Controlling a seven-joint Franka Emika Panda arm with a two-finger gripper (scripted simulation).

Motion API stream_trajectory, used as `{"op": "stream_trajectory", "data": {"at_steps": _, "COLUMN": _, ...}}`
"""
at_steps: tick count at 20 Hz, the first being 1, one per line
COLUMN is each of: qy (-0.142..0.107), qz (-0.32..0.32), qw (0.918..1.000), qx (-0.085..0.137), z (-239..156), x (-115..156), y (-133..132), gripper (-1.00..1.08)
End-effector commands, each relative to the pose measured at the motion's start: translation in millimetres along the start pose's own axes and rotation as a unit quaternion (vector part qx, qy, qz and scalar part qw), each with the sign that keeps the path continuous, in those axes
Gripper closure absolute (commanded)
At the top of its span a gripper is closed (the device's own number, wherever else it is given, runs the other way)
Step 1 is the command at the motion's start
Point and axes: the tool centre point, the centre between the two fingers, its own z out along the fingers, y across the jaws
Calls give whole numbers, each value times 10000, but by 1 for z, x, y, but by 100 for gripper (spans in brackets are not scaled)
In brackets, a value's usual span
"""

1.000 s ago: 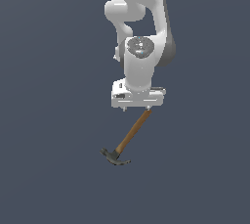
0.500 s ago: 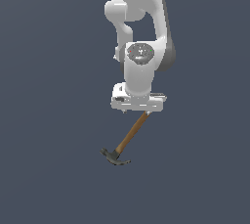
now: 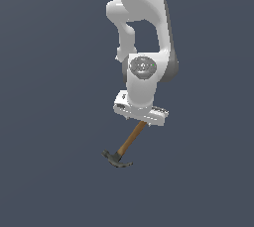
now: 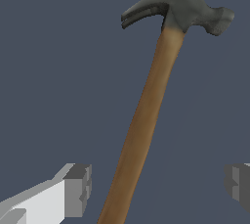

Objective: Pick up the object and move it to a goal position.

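- The white Panda arm (image 3: 144, 47) hangs down from the top of the exterior view, its wrist turned downward over a plain dark blue-grey ground
- The gripper (image 3: 140, 120) sits at the low end of the arm, its pale body tilted so that it slopes down toward the exterior view's right
- The hammer (image 3: 127, 145) lies just below the gripper; its brown wooden handle (image 3: 132, 138) runs from under the gripper body down and toward the exterior view's left
- The dark grey-black metal head (image 3: 116, 158) is the lowest part of the hammer, farthest from the gripper, with the claw pointing to the exterior view's right and the striking face to the exterior view's left
- In the wrist view the handle (image 4: 141, 120) passes through the gap between the fingers and reaches away to the head (image 4: 180, 10), whose curved claw and blunt face are both plain to see
- One of the fingers (image 4: 78, 189) shows as a grey block on a white mount, the other (image 4: 238, 181) as a grey block at the picture's edge
- The fingers are spread wide: open space shows on both sides of the handle, and neither pad touches the wood
- Whether the hammer rests on a surface or hangs free cannot be told, since the ground is featureless and casts no shadow
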Motion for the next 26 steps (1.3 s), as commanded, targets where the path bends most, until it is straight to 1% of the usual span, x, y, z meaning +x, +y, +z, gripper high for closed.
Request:
{"op": "stream_trajectory", "data": {"at_steps": 1, "qy": 13, "qz": 349, "qw": 9994, "qx": -8, "z": 8, "x": 6, "y": -2, "gripper": -92}}
{"op": "stream_trajectory", "data": {"at_steps": 5, "qy": 38, "qz": 893, "qw": 9960, "qx": -24, "z": 20, "x": 14, "y": -5, "gripper": -92}}
{"op": "stream_trajectory", "data": {"at_steps": 9, "qy": 67, "qz": 1390, "qw": 9903, "qx": -41, "z": 31, "x": 21, "y": -7, "gripper": -92}}
{"op": "stream_trajectory", "data": {"at_steps": 14, "qy": 99, "qz": 1849, "qw": 9827, "qx": -58, "z": 42, "x": 28, "y": -9, "gripper": -92}}
{"op": "stream_trajectory", "data": {"at_steps": 21, "qy": 128, "qz": 2201, "qw": 9754, "qx": -71, "z": 51, "x": 33, "y": -11, "gripper": -92}}
{"op": "stream_trajectory", "data": {"at_steps": 26, "qy": 129, "qz": 2233, "qw": 9746, "qx": -73, "z": 52, "x": 33, "y": -11, "gripper": -92}}
